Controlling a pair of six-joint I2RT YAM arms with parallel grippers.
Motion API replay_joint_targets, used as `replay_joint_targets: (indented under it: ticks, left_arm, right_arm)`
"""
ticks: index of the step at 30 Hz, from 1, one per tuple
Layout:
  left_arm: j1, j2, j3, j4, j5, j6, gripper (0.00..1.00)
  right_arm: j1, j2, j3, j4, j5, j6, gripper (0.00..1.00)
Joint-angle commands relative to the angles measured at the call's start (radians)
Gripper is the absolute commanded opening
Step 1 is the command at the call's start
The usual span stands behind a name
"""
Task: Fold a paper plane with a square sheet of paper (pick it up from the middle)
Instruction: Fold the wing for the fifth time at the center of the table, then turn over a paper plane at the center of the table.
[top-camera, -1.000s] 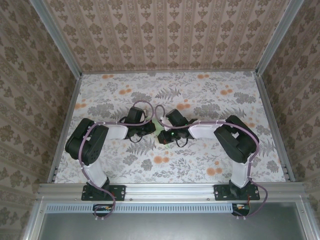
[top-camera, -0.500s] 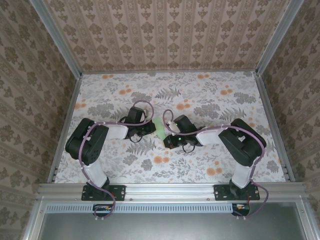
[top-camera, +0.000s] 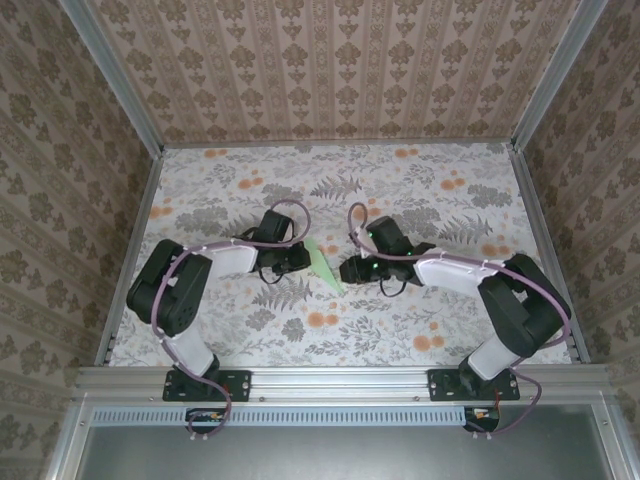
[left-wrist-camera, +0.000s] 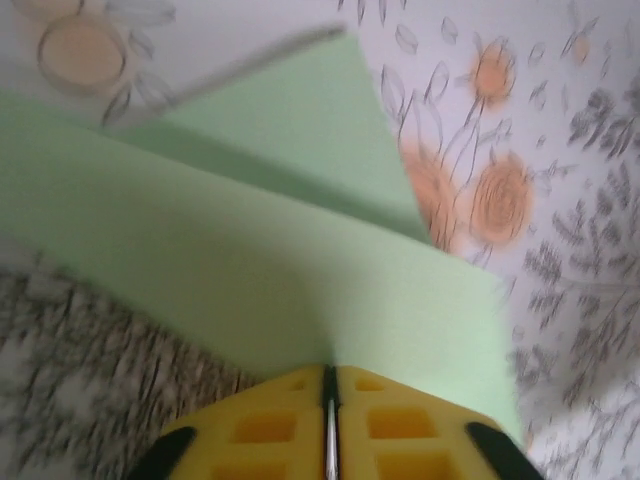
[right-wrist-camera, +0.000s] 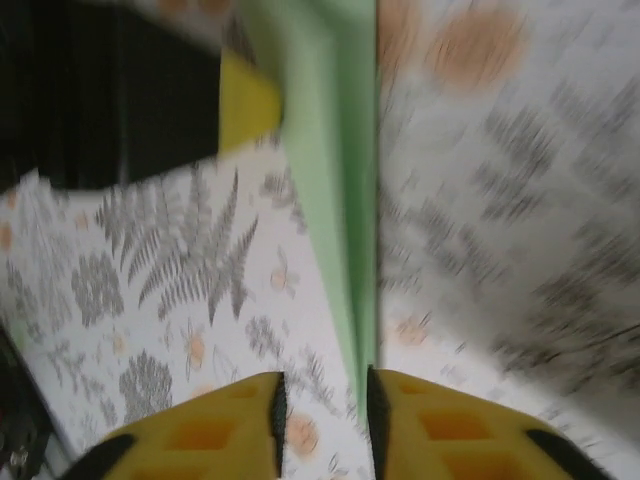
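The paper plane (top-camera: 322, 265) is a pale green folded dart near the table's middle, its point aimed toward the near right. My left gripper (top-camera: 298, 258) is at its left end. In the left wrist view the yellow jaws of the left gripper (left-wrist-camera: 330, 372) are slightly apart at the paper plane (left-wrist-camera: 300, 260), which fans out ahead of them. My right gripper (top-camera: 348, 270) is just right of the point. In the right wrist view the right gripper (right-wrist-camera: 322, 385) is open, and the tip of the paper plane (right-wrist-camera: 335, 190) runs along the inside of its right finger.
The orange-and-grey floral tablecloth (top-camera: 400, 190) covers the table. Aluminium rails (top-camera: 140, 230) and patterned walls close in the left, right and far sides. Both arms reach toward the middle, with bare cloth beyond them at the back.
My right gripper has opened and drawn back to the right, off the paper. The green dart now shows between the two grippers. The left arm has barely moved.
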Motion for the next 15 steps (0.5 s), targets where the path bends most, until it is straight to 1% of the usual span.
replay_joint_targets:
  ticks: [1, 2, 4, 5, 9, 11, 13, 15]
  left_arm:
    - [-0.012, -0.086, 0.078, -0.209, -0.033, 0.019, 0.22]
    - [-0.016, -0.098, 0.092, -0.234, -0.042, 0.019, 0.25]
    - [-0.028, -0.12, 0.129, -0.306, -0.082, 0.01, 0.36]
    - [-0.036, -0.126, 0.146, -0.335, -0.099, 0.008, 0.4]
    - [-0.1, -0.113, 0.244, -0.479, -0.224, -0.005, 0.61]
    - [-0.128, -0.084, 0.294, -0.544, -0.283, -0.03, 0.69]
    - [-0.159, -0.047, 0.337, -0.585, -0.331, -0.064, 0.73]
    - [-0.177, -0.002, 0.369, -0.606, -0.354, -0.097, 0.74]
  right_arm:
    - [-0.046, -0.04, 0.029, -0.053, 0.059, 0.018, 0.41]
    - [-0.058, -0.043, 0.024, -0.05, 0.06, 0.019, 0.46]
    - [-0.079, -0.053, -0.004, -0.035, 0.057, 0.016, 0.57]
    - [-0.086, -0.059, -0.018, -0.026, 0.06, 0.02, 0.6]
    - [-0.111, -0.091, -0.075, 0.009, 0.087, 0.033, 0.68]
    - [-0.121, -0.101, -0.086, 0.015, 0.107, 0.039, 0.71]
    - [-0.129, -0.107, -0.094, 0.02, 0.119, 0.045, 0.74]
    - [-0.135, -0.111, -0.099, 0.016, 0.128, 0.049, 0.76]
